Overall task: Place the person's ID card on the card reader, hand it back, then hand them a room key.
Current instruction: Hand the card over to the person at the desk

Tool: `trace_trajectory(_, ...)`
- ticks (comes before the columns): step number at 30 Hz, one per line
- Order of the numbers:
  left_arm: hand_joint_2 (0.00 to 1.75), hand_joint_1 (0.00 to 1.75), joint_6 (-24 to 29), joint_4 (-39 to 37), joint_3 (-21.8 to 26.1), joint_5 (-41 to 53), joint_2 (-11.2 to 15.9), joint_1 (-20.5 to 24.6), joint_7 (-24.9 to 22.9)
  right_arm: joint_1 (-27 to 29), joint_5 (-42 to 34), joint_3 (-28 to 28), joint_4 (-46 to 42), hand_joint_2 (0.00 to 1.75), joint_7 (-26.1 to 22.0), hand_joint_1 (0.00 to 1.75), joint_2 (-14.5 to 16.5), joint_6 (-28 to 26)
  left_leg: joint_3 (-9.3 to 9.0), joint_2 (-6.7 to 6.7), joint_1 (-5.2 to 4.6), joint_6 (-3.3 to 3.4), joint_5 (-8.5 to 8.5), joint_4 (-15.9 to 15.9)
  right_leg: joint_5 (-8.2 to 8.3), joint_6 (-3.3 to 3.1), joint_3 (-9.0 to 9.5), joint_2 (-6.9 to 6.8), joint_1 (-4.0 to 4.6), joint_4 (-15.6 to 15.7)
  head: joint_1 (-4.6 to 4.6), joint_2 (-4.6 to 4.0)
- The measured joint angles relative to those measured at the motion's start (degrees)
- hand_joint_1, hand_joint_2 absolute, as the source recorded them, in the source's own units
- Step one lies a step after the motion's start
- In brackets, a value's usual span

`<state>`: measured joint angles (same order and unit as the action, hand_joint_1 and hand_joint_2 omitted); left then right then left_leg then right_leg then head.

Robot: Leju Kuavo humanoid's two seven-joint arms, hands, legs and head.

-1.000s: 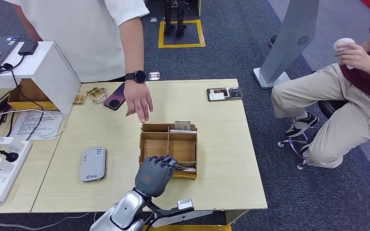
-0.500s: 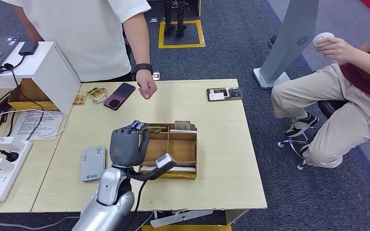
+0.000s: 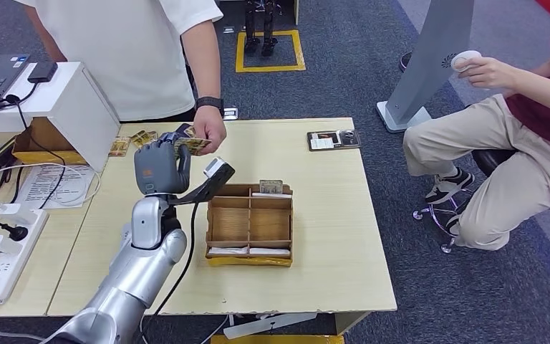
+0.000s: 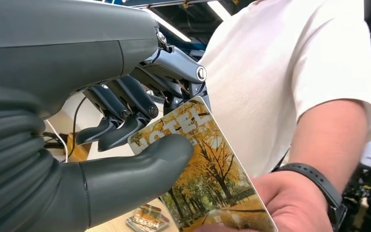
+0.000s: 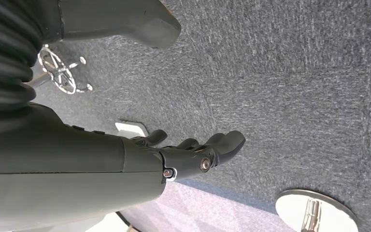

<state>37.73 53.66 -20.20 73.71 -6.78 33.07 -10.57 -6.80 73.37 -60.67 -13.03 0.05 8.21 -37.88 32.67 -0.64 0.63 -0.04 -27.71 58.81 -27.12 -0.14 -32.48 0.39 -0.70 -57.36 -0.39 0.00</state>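
My left robot hand (image 3: 160, 166) is raised over the tabletop (image 3: 329, 236) and pinches the room key card (image 4: 205, 176) between thumb and fingers. The card has an autumn tree print with the word HOTEL. The person's hand (image 3: 210, 135), with a dark watch on the wrist, touches the far end of the same card, so both hold it. The wooden organizer box (image 3: 250, 224) stands just beside my arm, and the grey card reader (image 3: 125, 235) lies partly hidden behind my forearm. My right robot hand (image 5: 188, 154) hangs above the carpet, fingers apart, holding nothing.
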Motion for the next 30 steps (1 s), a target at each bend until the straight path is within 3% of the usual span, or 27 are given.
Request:
trace_trajectory(7, 1.75, 1.73, -0.45, -3.75, 0.74, -0.47, -0.12, 2.34, -0.8, -0.14, 0.0, 0.04, 0.05, 1.75, 0.08, 0.0, 0.07, 0.07, 0.0, 0.0, 0.0, 0.0, 0.0, 0.0, 0.0, 0.0, -0.01, 0.01, 0.0, 0.0, -0.01, 0.0)
trace_trajectory(11, 1.75, 0.0, -0.08, -4.97, 0.79, 0.08, -0.45, 2.63, -0.98, -0.19, -0.07, 0.07, 0.09, 1.75, 0.08, 0.0, 0.1, 0.07, 0.01, 0.0, 0.0, 0.0, 0.0, 0.0, 0.0, 0.0, -0.01, 0.01, 0.0, 0.0, -0.01, 0.0)
trace_trajectory(21, 1.75, 0.0, 1.66, -6.08, 0.93, 1.53, -0.88, 1.72, -0.2, -0.2, -0.68, 0.53, 0.14, 1.75, 0.03, 0.0, 0.29, 0.0, 0.01, 0.0, 0.0, 0.0, 0.0, 0.0, 0.0, 0.0, -0.01, 0.01, 0.0, -0.02, -0.01, 0.0)
trace_trajectory(30, 1.75, 0.0, 1.82, 1.89, 4.84, -0.63, -1.43, -3.34, 6.72, -0.11, -2.62, 0.54, 0.16, 1.75, -0.83, 0.0, 0.31, -0.25, 0.01, 0.01, 0.0, -0.01, -0.01, 0.0, -0.01, 0.0, -0.02, 0.02, 0.0, -0.02, 0.0, 0.0)
